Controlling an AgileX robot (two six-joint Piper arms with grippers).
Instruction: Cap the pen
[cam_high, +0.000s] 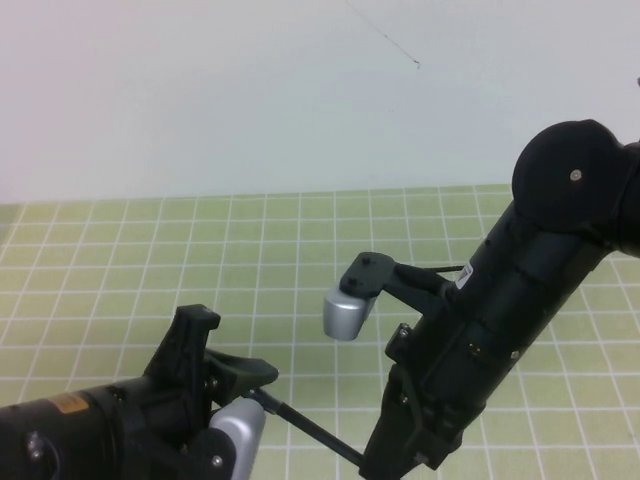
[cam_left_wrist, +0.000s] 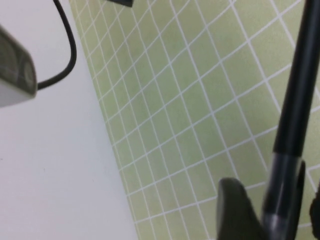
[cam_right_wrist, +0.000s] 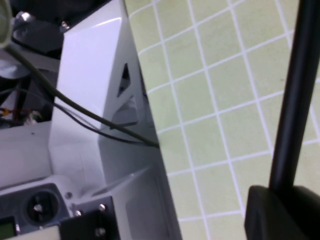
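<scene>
The thin black pen (cam_high: 310, 430) spans the gap between my two grippers, above the green grid mat near its front edge. My left gripper (cam_high: 250, 385) is open around the short black-and-clear cap (cam_left_wrist: 281, 175), which sits between its fingers (cam_left_wrist: 235, 210). The pen's shaft (cam_left_wrist: 300, 75) runs into the cap, and its tip is hidden inside. My right gripper (cam_high: 378, 460) is shut on the pen's other end. In the right wrist view the shaft (cam_right_wrist: 295, 100) disappears behind one dark finger (cam_right_wrist: 280, 210).
The green grid mat (cam_high: 200, 260) covers the table up to a white wall (cam_high: 250, 90). The right arm's silver wrist camera (cam_high: 347, 310) and its cable hang over the mat's middle. The robot's white base (cam_right_wrist: 100, 100) stands close beside the right gripper.
</scene>
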